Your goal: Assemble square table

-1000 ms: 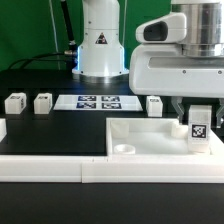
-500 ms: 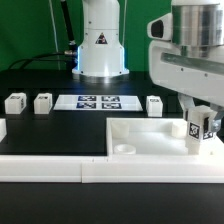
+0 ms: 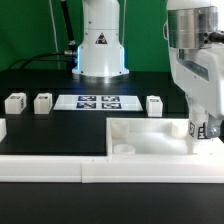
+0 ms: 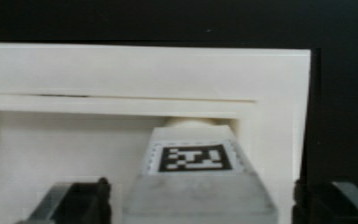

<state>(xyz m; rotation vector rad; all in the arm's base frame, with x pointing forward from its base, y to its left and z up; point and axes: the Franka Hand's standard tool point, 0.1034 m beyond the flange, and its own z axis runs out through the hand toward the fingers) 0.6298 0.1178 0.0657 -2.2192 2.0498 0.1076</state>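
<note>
The white square table slab [image 3: 150, 124] lies at the exterior view's right, with a round socket [image 3: 123, 148] in its near left corner. My gripper [image 3: 197, 130] stands over the slab's right corner, open around a white tagged leg [image 3: 201, 128] standing upright there. In the wrist view the leg [image 4: 197, 180] rises from the corner of the slab [image 4: 140, 70], its tag facing the camera, between the two black fingers [image 4: 87, 200] of the gripper [image 4: 202, 203]. The leg's foot in the socket is hidden.
Two loose legs [image 3: 14, 101] [image 3: 42, 101] stand at the back left and a third [image 3: 154, 105] behind the slab. The marker board [image 3: 96, 101] lies before the robot base [image 3: 100, 45]. A low white border wall [image 3: 60, 168] runs along the front.
The gripper has turned about its vertical axis with the leg in it. The leg's tag, facing front a second ago, now faces more sideways. The gripper hardly moved sideways.
</note>
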